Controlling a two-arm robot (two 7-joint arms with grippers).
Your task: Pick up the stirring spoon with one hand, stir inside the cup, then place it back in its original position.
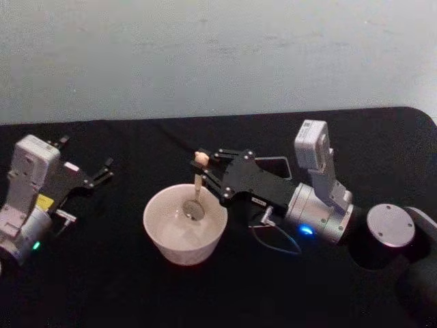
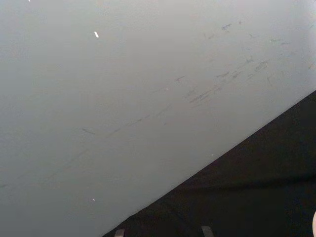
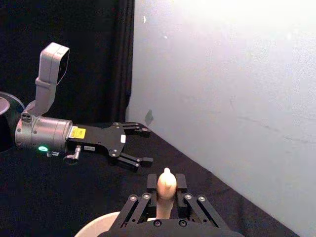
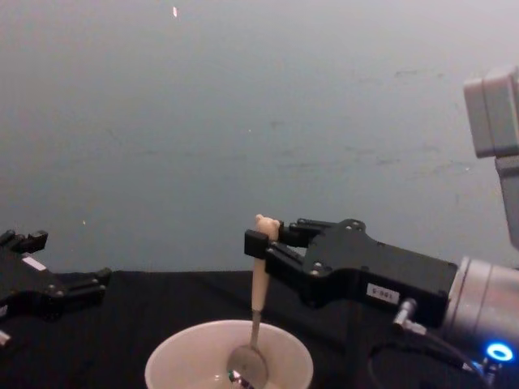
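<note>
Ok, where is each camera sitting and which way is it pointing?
Right wrist view: looks along the right gripper, shut on the stirring spoon, toward the open left gripper and wall.
Left wrist view: faces wall and table edge.
Head view: high, looking down on the cup; both arms.
Chest view: low, looking across; both grippers.
Shared: head, chest, right wrist show the stirring spoon.

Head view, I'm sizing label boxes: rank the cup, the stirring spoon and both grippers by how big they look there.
1. cup and right gripper: about alike, no ranking between them.
2. left gripper, open, idle at left.
3. stirring spoon, held by the right gripper, bowl in the cup: smallest.
</note>
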